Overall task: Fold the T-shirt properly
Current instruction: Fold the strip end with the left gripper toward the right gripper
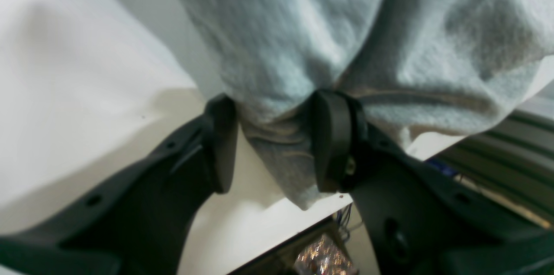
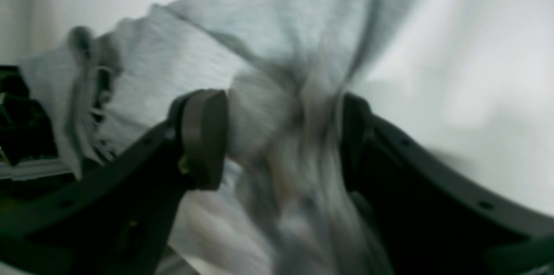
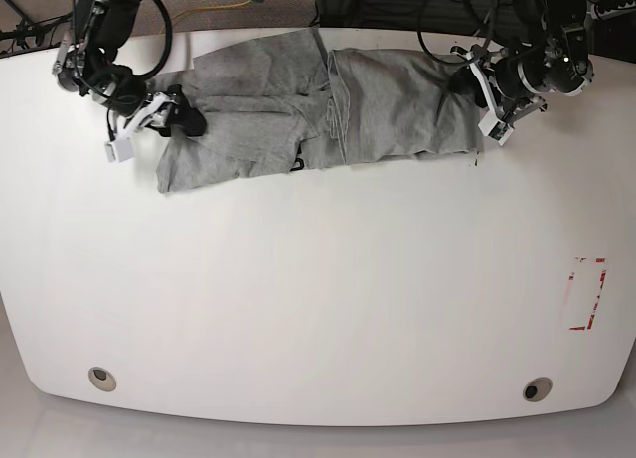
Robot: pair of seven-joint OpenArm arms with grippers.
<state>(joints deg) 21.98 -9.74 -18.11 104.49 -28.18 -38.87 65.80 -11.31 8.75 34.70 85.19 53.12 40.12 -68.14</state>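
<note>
The heather-grey T-shirt (image 3: pixel 397 110) lies stretched sideways across the far part of the white table (image 3: pixel 318 279), wrinkled, with a fold ridge near its middle. My left gripper (image 3: pixel 469 86) is at the shirt's right end in the base view. In the left wrist view it (image 1: pixel 277 145) is shut on a bunch of grey cloth (image 1: pixel 303 28). My right gripper (image 3: pixel 184 120) is at the shirt's left end. In the right wrist view it (image 2: pixel 279 140) is part open around bunched cloth (image 2: pixel 259 28), and the picture is blurred.
A red rectangle mark (image 3: pixel 586 294) is on the table's right side. Two round holes (image 3: pixel 99 379) (image 3: pixel 537 388) sit near the front edge. Cables and dark gear lie behind the far edge. The table edge (image 1: pixel 303 227) runs just under my left gripper.
</note>
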